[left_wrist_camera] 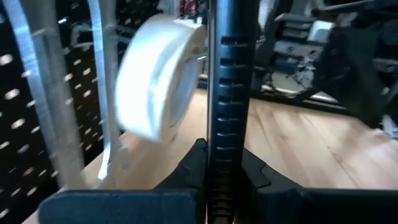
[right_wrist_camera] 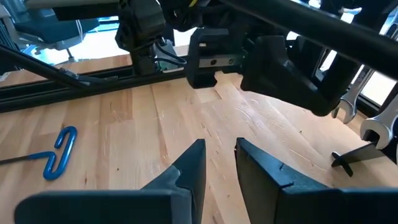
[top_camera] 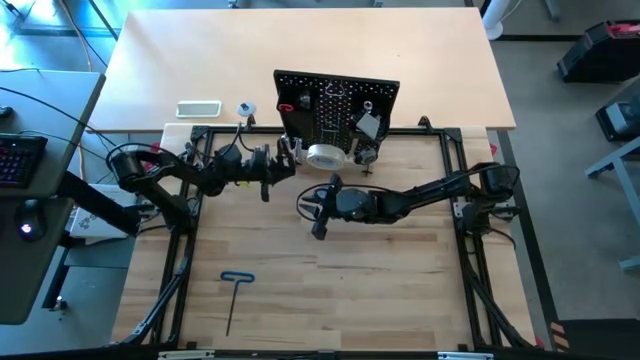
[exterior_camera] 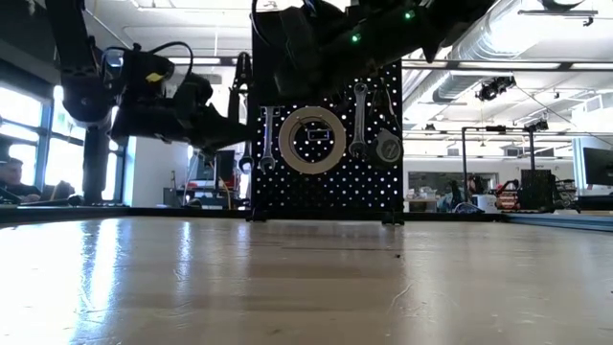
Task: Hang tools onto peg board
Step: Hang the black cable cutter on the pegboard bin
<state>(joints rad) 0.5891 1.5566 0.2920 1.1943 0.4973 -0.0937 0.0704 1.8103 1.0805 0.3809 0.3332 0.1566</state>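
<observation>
The black peg board [top_camera: 337,105] stands upright at the table's far middle. A clear tape roll [exterior_camera: 311,139] hangs on its front, with silver wrenches [exterior_camera: 358,120] beside it. My left gripper [top_camera: 290,163] is shut on a thin black part, level with the board's left part; the tape roll [left_wrist_camera: 158,74] and two wrenches [left_wrist_camera: 106,81] show just beyond its fingers [left_wrist_camera: 230,37]. My right gripper [right_wrist_camera: 221,146] is open and empty above the bare wood in front of the board [top_camera: 305,205]. A blue T-handle hex key [top_camera: 236,290] lies flat at the near left.
A white slab [top_camera: 198,108] and a small round item [top_camera: 245,108] lie on the far table, left of the board. The black metal frame [top_camera: 185,250] runs around the work surface. Open wood lies between the grippers and the near edge.
</observation>
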